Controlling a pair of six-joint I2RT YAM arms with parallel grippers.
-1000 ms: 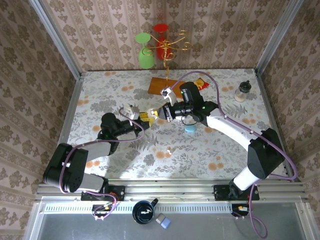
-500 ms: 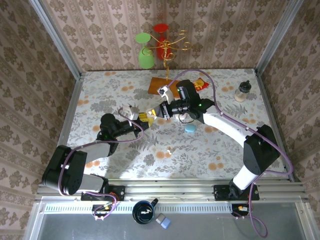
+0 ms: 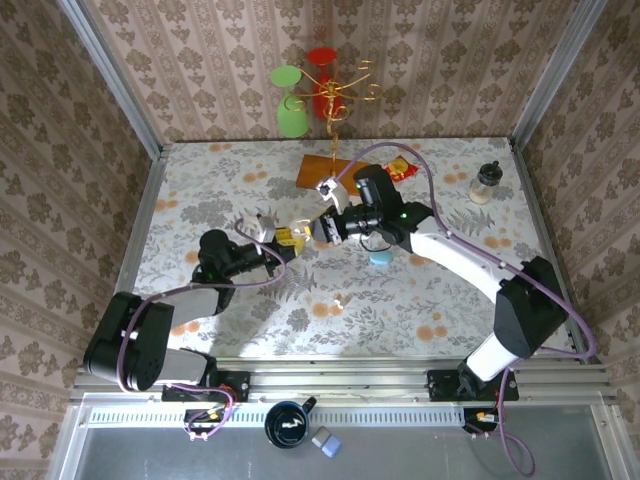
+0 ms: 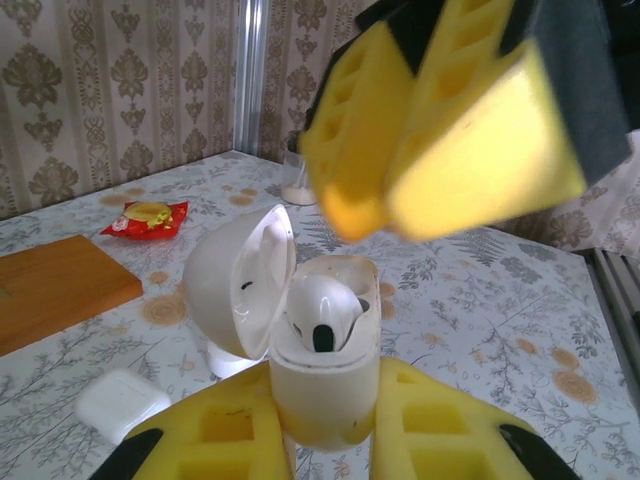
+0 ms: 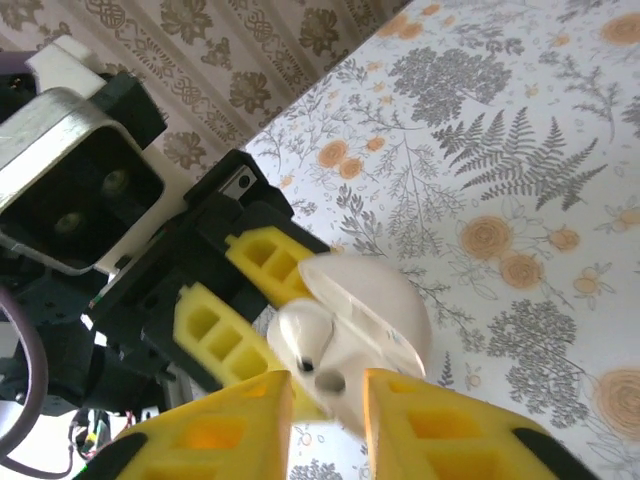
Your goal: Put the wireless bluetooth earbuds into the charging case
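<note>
White plastic, lid (image 4: pixel 240 280) flipped back: the case (image 4: pixel 322 385) is clenched upright in the left gripper (image 4: pixel 325 415), between its yellow pads. It is held up off the table (image 4: pixel 480 300) and faces the other arm, which gives that arm a steady, open-mouthed target. 1 earbud (image 4: pixel 318 312) sits in the case's mouth, its rounded head proud of the rim and leaning toward the lid. I judge it lodged but not fully seated. The right gripper (image 5: pixel 325 392) hangs just above it, jaws parted by a narrow gap with nothing between them. That leaves it released and well placed to press the bud home. A 2nd tiny white piece (image 3: pixel 340 302) lies on the table nearer the arm bases, probably the other bud awaiting its turn. A spare white case (image 4: pixel 115 400) and a blue one (image 3: pixel 380 258) lie aside on the table.
</note>
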